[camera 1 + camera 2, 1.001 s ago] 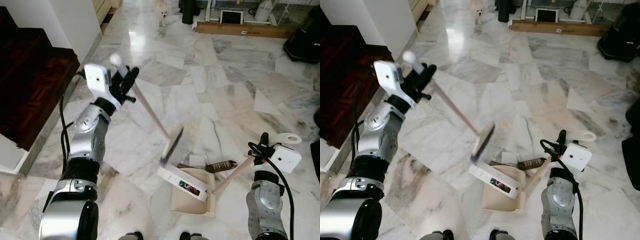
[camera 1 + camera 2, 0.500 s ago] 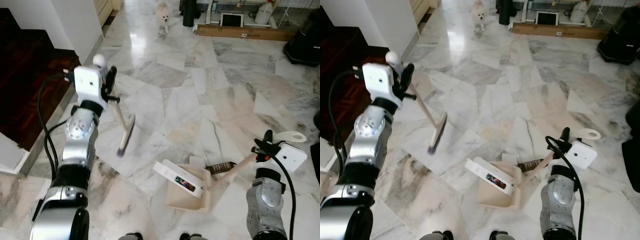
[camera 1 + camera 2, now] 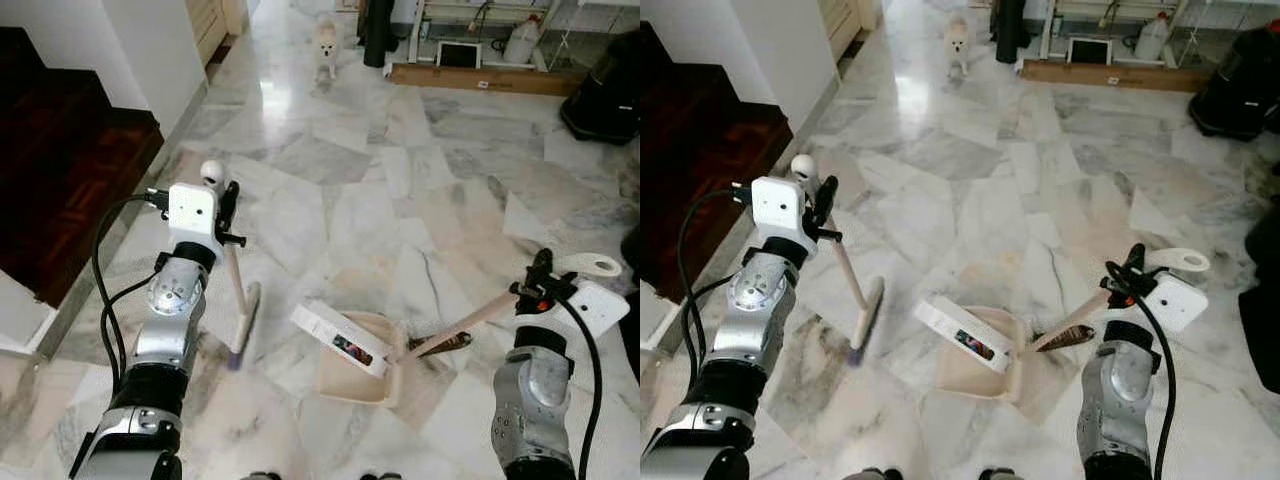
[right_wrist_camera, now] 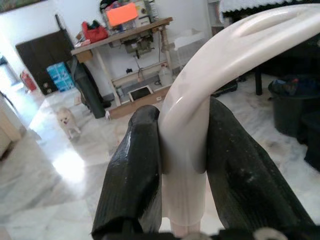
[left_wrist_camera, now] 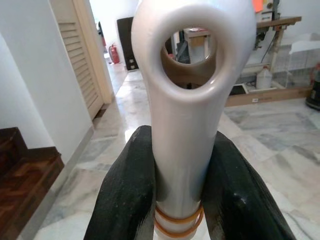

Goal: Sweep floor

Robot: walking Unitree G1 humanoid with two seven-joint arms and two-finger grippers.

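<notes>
Marble floor, pale and veined, dark wood steps on the robot's left, a small white dog well off at the far end.

Dustpan sits on the floor in front of the robot, mouth facing its left. A white box lies across the open edge, and a dark wrapper lies beside the pan handle.

Broom is to the left of the pan, head down near the floor, a gap between head and pan.

Left hand: fingers clamped on both sides of the broom's handle, just below the hanging loop.

Right hand: fingers closed around the top of the dustpan's handle, which runs down at a slant to the pan.

Step in hand, my read: start of a sweep stroke, broom set wide of the pan.

Next move needs the broom head on the floor, drawn toward the pan mouth, right hand keeping the pan lip flat. The box on the edge may block entry.
</notes>
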